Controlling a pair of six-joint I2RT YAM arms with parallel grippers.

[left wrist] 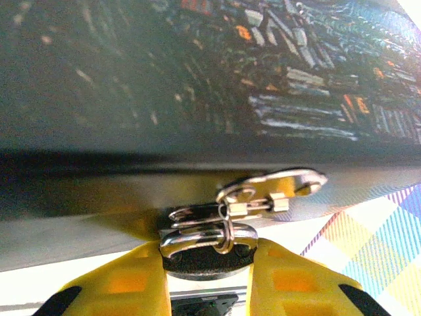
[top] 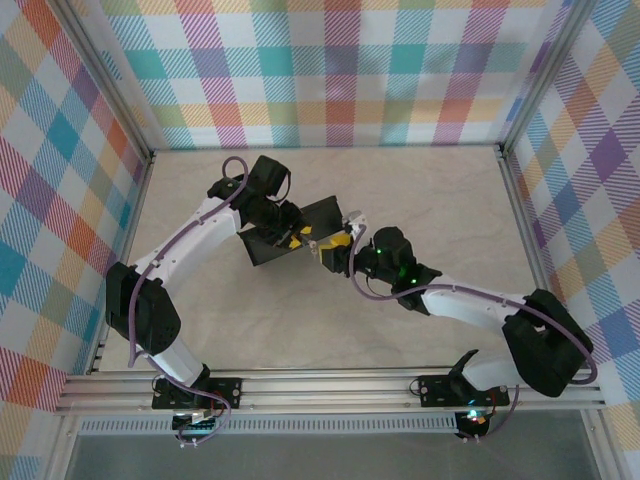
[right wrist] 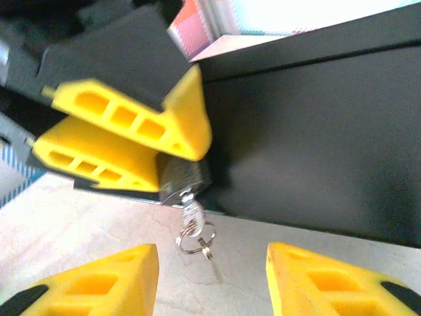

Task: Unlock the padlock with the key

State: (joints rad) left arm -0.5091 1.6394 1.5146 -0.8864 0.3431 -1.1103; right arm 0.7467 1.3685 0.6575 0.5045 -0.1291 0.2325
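Top external view: both arms reach in to meet at the black box point(top: 318, 222), which sits mid-way across the pale counter point(top: 440, 200), with plaid walls point(top: 340, 70) on three sides.
Left gripper point(top: 292, 238): at the near left part of the box, clenched on the padlock point(left wrist: 200, 262).
Left wrist view: two yellow fingers point(left wrist: 125, 283) press the padlock's dark body from either side. Its silver shackle point(left wrist: 210, 238) is threaded through the metal hasp point(left wrist: 273, 187) on the box's front wall. The lid point(left wrist: 263, 59) above is painted with dark blue and orange strokes.
Padlock position: tight against the front of the box, just under the lid's edge. I cannot tell whether the shackle is latched.
Key point(right wrist: 191, 212): in the right wrist view it sticks out of the bottom of the padlock, blade in the keyhole. A small ring point(right wrist: 195, 238) hangs from it, and a second key point(right wrist: 210, 257) dangles from the ring above the counter.
Right gripper point(right wrist: 211, 263): released, jaws partly open, just below the key and ring. One yellow finger lies to each side, and neither touches them.
Right side of the top external view: the right arm bends in from the near right corner, its gripper beside the left one at the box.
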